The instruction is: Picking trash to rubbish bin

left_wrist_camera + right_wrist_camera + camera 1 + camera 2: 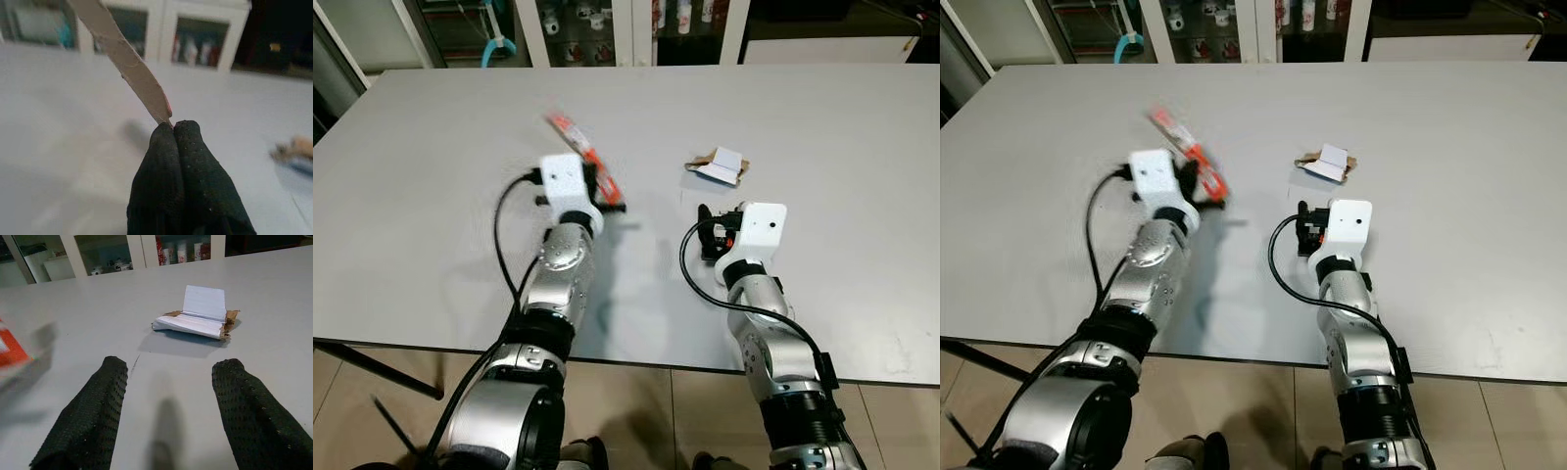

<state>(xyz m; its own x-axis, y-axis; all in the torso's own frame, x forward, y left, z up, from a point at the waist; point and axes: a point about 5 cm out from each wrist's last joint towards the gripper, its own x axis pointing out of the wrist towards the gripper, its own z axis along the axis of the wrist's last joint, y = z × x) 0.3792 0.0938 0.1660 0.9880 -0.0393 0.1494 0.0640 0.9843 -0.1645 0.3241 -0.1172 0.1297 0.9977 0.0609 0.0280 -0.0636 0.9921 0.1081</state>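
Both arms reach in over the near edge of the tabletop (431,245), so that edge sits right under your elbows and everything beyond the wrists is wide open grey surface.

Your left end effector (173,128) has its fingers pressed together on one end of a thin orange wrapper (582,147). You can see the strip sticking up and away from the fingertips at a slant, lifted off the surface with its shadow below it. Lots of free room all around that hand, on every side.

Your right end effector (171,372) hovers low over the tabletop with its fingers spread apart and nothing between them. Straight ahead of it, near but not touching, lies the crumpled cardboard scrap (195,320), a flattened bit of box with a white flap standing up. Nothing sits between the fingertips and that scrap, so the lane to it is clean. The orange wrapper shows off to that hand's side, well apart from the scrap.

Surface is plain matte grey. Past the far edge stand glass-door cabinets (626,24) with small bottles and cups inside, and tiled floor (636,411) shows under the near edge.
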